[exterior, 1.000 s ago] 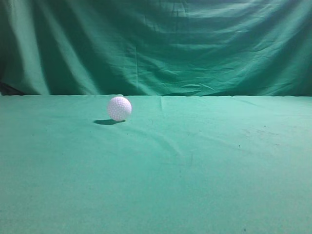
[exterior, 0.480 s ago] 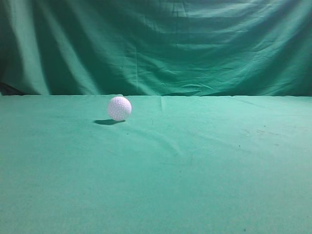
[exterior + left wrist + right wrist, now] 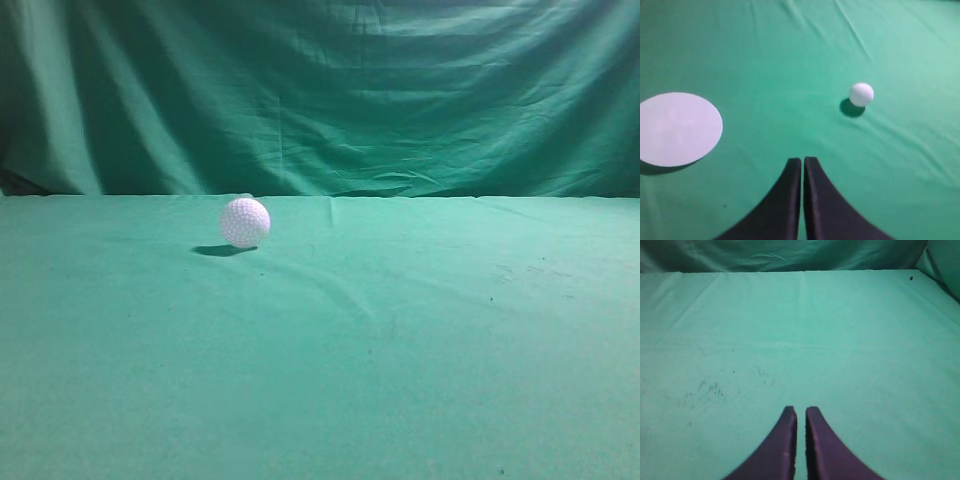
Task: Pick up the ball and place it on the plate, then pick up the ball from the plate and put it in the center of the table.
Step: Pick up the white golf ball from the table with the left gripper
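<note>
Teal-green cloth covers the table (image 3: 765, 55). Both the left gripper (image 3: 803, 161) and right gripper (image 3: 800, 411) are seen pressed together, empty. The golf ball (image 3: 861, 94) lies ahead-right of the left gripper, the white plate (image 3: 677, 128) to its left.

Dim, even, green-tinted light was recorded in all three views. In the exterior view a small dark shadow was cast by the ball (image 3: 245, 222) toward 8 o'clock on the table (image 3: 400, 360), so the light was placed high and to the right. The curtain (image 3: 330, 90) was left darker, especially at 9 o'clock. Grain and soft focus were seen throughout. In the left wrist view the plate (image 3: 677, 128) was slightly overexposed, its detail washed out, and a shadow was thrown at its lower edge. The right wrist view was rendered palest.
</note>
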